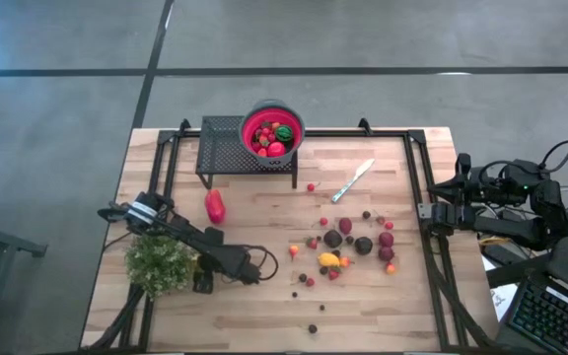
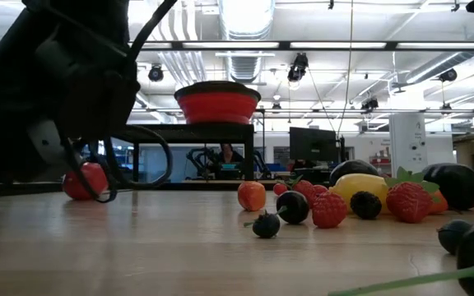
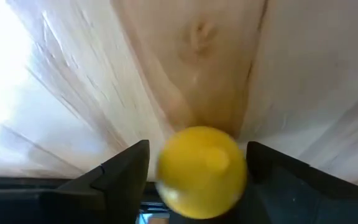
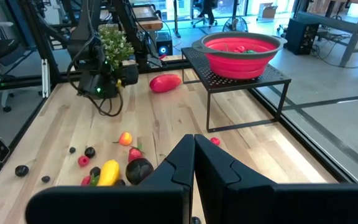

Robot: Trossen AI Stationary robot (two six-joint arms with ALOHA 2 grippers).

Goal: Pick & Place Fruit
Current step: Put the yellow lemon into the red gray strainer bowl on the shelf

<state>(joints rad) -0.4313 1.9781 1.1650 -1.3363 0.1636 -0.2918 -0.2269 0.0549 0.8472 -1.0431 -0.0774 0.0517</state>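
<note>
Yellow fruit (image 3: 201, 171) is sitting between my left gripper (image 1: 261, 266)'s two fingers (image 3: 120, 165), low over the wooden table (image 1: 245, 320); the jaws are flanking it, and I cannot tell if they are gripping. The other fruit (image 1: 348, 247) is lying scattered toward the right (some already in the red bowl (image 1: 272, 126) on the black rack (image 1: 220, 148)). My right gripper (image 1: 427, 210) is waiting clenched at the table's right edge.

left claw (image 3: 199, 171) | fingers flank yellow fruit (image 3: 201, 172) | wooden table (image 3: 191, 62)
</note>
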